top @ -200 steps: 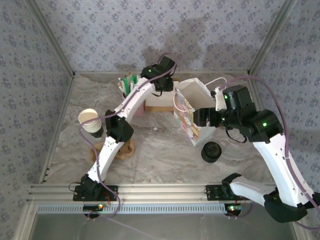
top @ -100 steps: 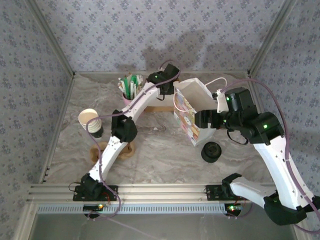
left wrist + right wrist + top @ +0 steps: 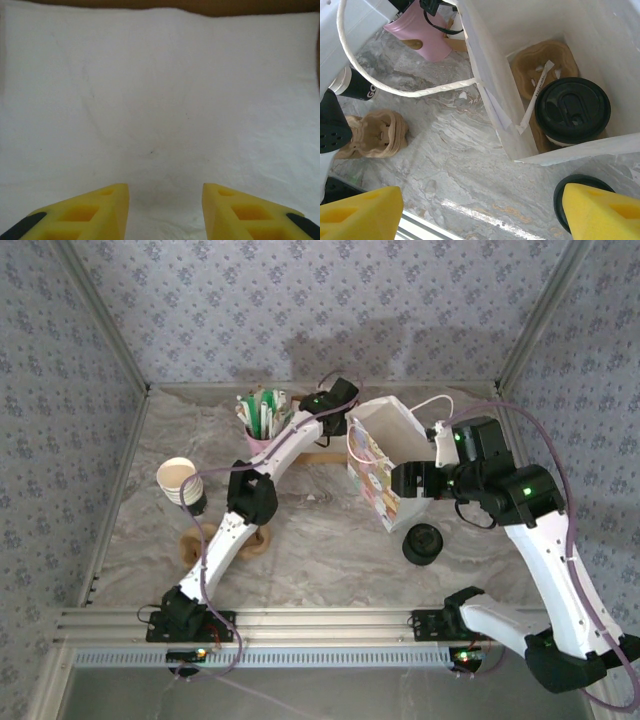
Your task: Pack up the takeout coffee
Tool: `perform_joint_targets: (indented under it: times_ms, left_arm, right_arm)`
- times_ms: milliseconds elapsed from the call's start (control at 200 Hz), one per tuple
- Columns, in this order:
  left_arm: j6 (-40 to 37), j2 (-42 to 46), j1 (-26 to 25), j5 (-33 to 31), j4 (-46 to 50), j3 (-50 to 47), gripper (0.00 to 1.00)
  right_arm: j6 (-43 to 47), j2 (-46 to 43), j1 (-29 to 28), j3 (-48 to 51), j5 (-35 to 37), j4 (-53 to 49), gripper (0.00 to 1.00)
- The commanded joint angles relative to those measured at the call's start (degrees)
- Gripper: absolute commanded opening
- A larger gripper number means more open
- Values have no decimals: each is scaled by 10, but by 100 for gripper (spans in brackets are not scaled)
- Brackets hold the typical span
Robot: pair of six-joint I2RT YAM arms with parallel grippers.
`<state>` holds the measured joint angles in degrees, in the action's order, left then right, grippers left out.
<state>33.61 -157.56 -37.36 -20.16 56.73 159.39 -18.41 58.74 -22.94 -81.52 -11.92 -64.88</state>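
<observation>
The takeout coffee (image 3: 572, 110), a cup under a round black lid, stands in a brown cardboard carrier (image 3: 542, 65) at the bottom of the white paper bag (image 3: 495, 107). In the top view the bag (image 3: 378, 480) stands upright at mid-table. My right gripper (image 3: 485, 215) hovers open just in front of the bag, its yellow fingers (image 3: 362, 212) wide apart with only bare table between them. My left gripper (image 3: 165, 200) is open above a white napkin stack (image 3: 160, 100), with nothing between its fingers. It hangs at the back of the table (image 3: 332, 422), left of the bag.
A squat pile of black lids (image 3: 422, 543) sits on the table near my right gripper. A stack of lidless cups (image 3: 178, 478) stands at the left, a spare cardboard carrier (image 3: 255, 537) under the left arm, and a pink holder of stirrers (image 3: 260, 420) at the back.
My left gripper has moved down over the napkins, and its jaws have widened. The right arm has hardly moved.
</observation>
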Motion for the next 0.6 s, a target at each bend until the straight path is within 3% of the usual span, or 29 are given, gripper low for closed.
perform_joint_targets:
  times_ms: [0, 265, 595]
  left_arm:
    - [18, -14, 6, 7, -3, 19, 42]
    - [28, -26, 13, 27, -6, 18, 39]
    - [26, -24, 13, 31, -5, 20, 24]
  right_arm:
    - [9, -6, 6, 4, -19, 8, 85]
    - [9, -6, 11, 8, -27, 14, 85]
    - [7, -7, 13, 10, -33, 18, 85]
